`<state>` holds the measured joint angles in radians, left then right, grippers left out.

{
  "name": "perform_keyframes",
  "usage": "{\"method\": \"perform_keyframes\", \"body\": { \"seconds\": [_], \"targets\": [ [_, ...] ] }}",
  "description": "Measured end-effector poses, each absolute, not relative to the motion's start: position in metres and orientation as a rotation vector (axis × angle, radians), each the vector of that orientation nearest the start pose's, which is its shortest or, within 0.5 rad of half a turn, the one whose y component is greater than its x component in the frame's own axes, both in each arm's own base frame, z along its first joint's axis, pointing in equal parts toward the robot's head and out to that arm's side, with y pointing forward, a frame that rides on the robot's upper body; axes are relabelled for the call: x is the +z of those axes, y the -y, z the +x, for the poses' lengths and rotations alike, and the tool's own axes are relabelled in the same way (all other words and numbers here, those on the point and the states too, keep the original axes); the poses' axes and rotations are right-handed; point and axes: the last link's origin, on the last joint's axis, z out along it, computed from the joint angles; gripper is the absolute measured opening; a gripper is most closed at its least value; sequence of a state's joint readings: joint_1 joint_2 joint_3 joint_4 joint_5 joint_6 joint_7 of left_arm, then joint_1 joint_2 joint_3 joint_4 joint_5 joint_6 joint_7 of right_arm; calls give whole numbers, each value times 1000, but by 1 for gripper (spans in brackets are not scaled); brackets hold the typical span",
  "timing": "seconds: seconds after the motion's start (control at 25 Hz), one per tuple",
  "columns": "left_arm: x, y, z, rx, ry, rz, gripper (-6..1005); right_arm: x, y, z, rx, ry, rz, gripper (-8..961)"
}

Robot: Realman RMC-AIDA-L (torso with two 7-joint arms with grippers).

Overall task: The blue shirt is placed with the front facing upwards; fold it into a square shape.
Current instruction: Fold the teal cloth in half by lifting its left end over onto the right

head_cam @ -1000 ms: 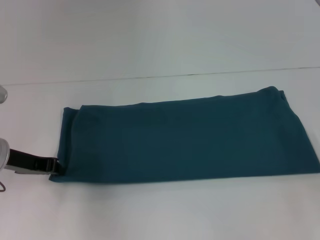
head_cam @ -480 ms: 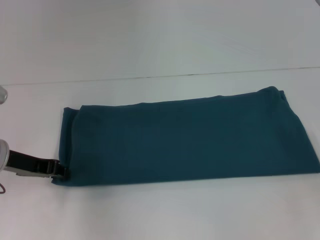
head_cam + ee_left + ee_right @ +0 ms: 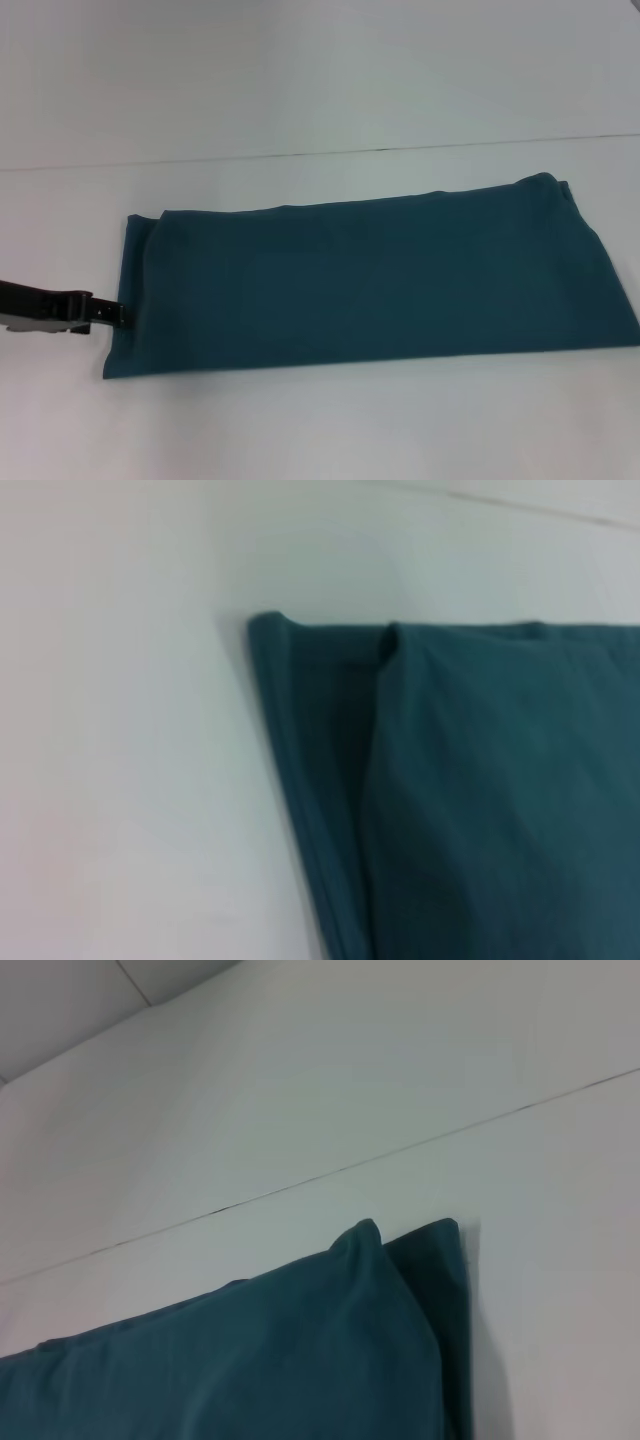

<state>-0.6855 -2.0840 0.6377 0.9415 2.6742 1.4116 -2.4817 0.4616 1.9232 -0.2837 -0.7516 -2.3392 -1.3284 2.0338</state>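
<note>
The blue shirt (image 3: pixel 370 275) lies flat on the white surface (image 3: pixel 320 430), folded into a long band that runs from the surface's left side to its right edge. You see only plain teal cloth facing up. The band's far long edge slants slightly, so that its right end sits farther from you than its left end. The near long edge is straight and lies well apart from the near edge of the surface.

At the left short end, a narrow strip of a lower layer shows beside the upper layer. The left wrist view shows this end close up: the shirt (image 3: pixel 480 800) has a thin rolled hem along its outer edge, and the upper fold starts just inside that hem.

At the right short end, the right wrist view shows the shirt (image 3: pixel 300 1360) with two pointed corners side by side, the upper layer's corner just beside the lower one. A thin dark seam line crosses the surface beyond that corner.

The left gripper (image 3: pixel 112 315) reaches in low from the left edge of the surface. Its dark tip is over the left short end of the shirt, just above the near-left corner. You cannot tell whether its jaws are wide, narrow or pinching cloth.

The right gripper appears in none of the views.
</note>
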Motion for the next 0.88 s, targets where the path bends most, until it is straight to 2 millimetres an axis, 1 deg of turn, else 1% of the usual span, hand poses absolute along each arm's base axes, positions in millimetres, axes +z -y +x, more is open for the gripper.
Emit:
{"method": "perform_keyframes", "body": {
  "seconds": [0.16,0.36,0.6,0.88],
  "targets": [
    [45,-375,-280,-23,1663,-2157,571,128,-330,387,477,-1479,-1882,807],
    [41,-365,-278,-7,1732,-2190,660,128,-330,387,473,-1475,-1883,807],
    [39,-357,-277,-7,1785,-2220,660,130,-330,386,469,-1472,-1890,806],
    [24,-357,-282,-6,1835,-2214,659,130,-331,385,471,-1469,-1893,807]
  ]
}}
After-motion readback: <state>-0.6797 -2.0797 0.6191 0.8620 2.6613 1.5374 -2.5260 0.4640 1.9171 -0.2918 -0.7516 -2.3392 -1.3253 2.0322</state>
